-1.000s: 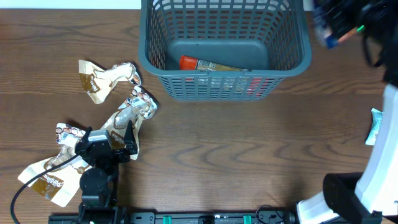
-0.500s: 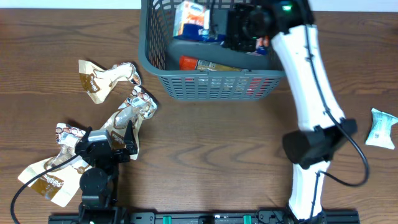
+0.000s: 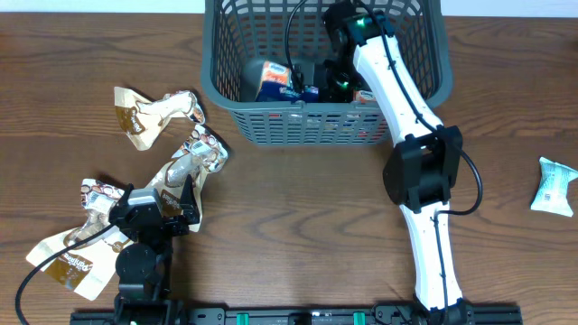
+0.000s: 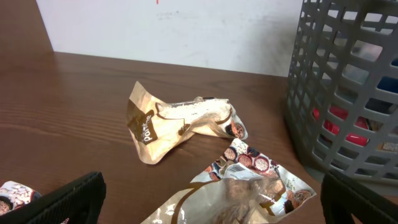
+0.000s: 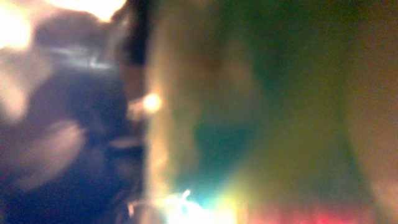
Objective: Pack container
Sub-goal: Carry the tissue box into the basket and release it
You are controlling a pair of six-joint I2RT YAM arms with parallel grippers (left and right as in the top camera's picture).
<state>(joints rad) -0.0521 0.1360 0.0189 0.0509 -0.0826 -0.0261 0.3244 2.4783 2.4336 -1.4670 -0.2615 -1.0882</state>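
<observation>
Findings for your review.

1. The container (image 3: 318,126) stands at the far edge of the worktop (image 3: 298,226), about centre. In the left wrist view its lattice wall (image 4: 348,93) fills the right side, and a red item (image 4: 339,118) shows through the slots near the bottom.

2. Your right arm reaches over the rim and down into the container. The right claw (image 3: 318,79) sits low inside, just beside a blue, orange and white packet (image 3: 274,79) lying toward the left of the interior. I cannot tell whether the claw is grasping that packet or has let go: the overhead view hides the fingers, and the right wrist view is an unreadable blur.

3. Your left claw (image 3: 185,206) is released, its fingers (image 4: 62,199) spread wide at the near left of the worktop. A crumpled printed packet (image 4: 242,186) lies below and between them; contact cannot be confirmed.

4. Beyond it lies a brown-and-white packet (image 3: 149,113), clear of the container. One more packet lies beside the left arm.

5. A white-and-green packet (image 3: 553,185) lies at the right edge, well apart from everything else.
</observation>
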